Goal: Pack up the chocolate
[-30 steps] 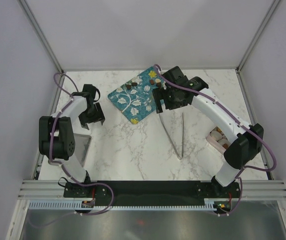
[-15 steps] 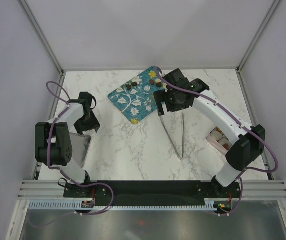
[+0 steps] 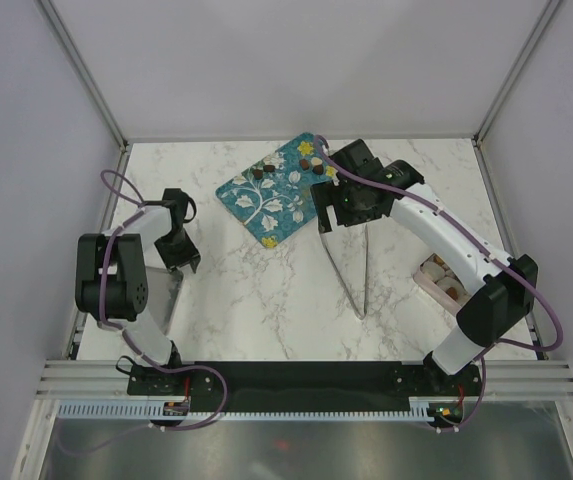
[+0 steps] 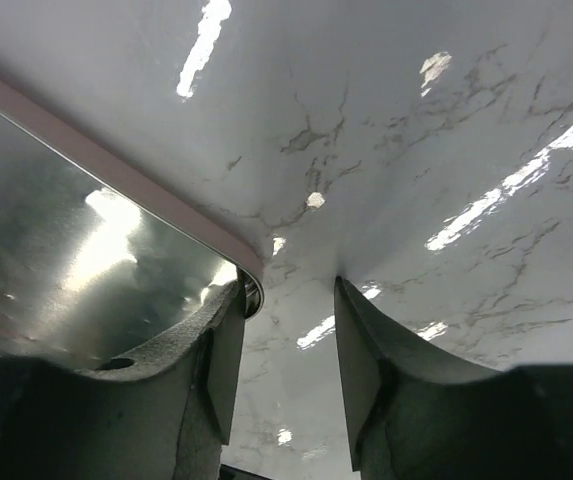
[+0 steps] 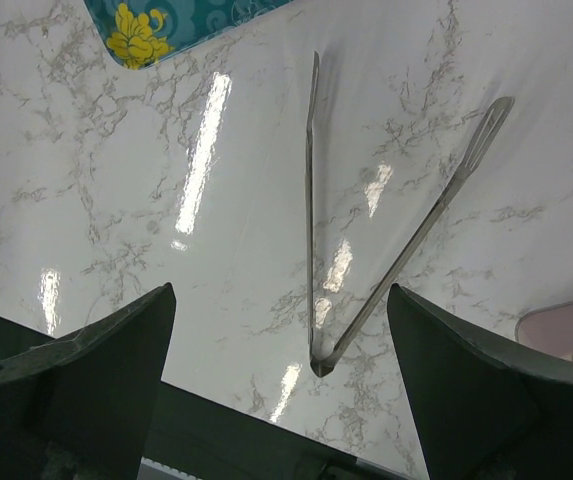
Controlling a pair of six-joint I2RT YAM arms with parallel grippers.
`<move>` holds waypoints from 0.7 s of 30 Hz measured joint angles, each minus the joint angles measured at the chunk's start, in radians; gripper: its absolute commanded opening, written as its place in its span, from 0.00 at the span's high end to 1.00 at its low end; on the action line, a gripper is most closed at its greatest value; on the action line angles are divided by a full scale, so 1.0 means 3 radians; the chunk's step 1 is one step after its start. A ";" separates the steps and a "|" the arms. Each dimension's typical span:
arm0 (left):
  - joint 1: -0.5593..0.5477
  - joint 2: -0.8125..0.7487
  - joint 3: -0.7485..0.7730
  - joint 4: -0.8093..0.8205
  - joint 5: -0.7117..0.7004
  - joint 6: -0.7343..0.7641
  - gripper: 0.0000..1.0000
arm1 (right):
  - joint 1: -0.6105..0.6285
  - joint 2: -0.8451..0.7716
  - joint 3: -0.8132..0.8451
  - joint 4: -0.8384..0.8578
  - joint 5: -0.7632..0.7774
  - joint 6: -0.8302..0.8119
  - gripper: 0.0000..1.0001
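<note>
The chocolate [image 3: 262,172] lies in small dark and light pieces on the teal flowered tray [image 3: 266,215], at the far middle of the marble table [image 3: 256,300]. A few more pieces seem to sit in the pink box [image 3: 423,286] at the right edge, though they are too small to tell clearly. Nothing is being carried now.

Just right of the tray, the metal tongs [image 5: 310,200] lie flat on the marble in an open V, hinge toward the arms and tips toward the tray. The right gripper [image 3: 343,210] hangs over the tip ends with its jaws spread as wide as they go and empty. Its wrist view looks down between the two fingers onto the tongs, which it does not touch. Over the last second it has drifted a little off the tray's corner and onto the tongs' line. That suggests it is lining up to take the tool, so the picking of pieces has probably not resumed.

Well apart on the left, the left gripper [image 4: 288,292] has pulled back toward the near-left and is drawing its jaws in. They stand apart by a modest gap with the rim corner of a metal tray between. One finger sits just beside the rounded rim of that shiny metal tray [image 4: 86,240]. Whether it touches that rim I cannot tell.
</note>
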 measured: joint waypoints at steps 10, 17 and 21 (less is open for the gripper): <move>-0.0006 -0.0028 -0.0014 0.0113 0.0161 -0.0031 0.98 | 0.0001 0.0009 0.0182 -0.0047 -0.0028 0.0172 0.06; -0.0005 -0.0492 0.0182 -0.0045 0.0406 -0.0022 0.98 | 0.0000 0.0201 0.0649 0.0139 -0.0243 0.0354 0.08; -0.0006 -0.0966 0.0310 -0.0057 0.0787 -0.0046 0.98 | 0.0000 0.0286 0.0656 0.0432 -0.0528 0.0530 0.08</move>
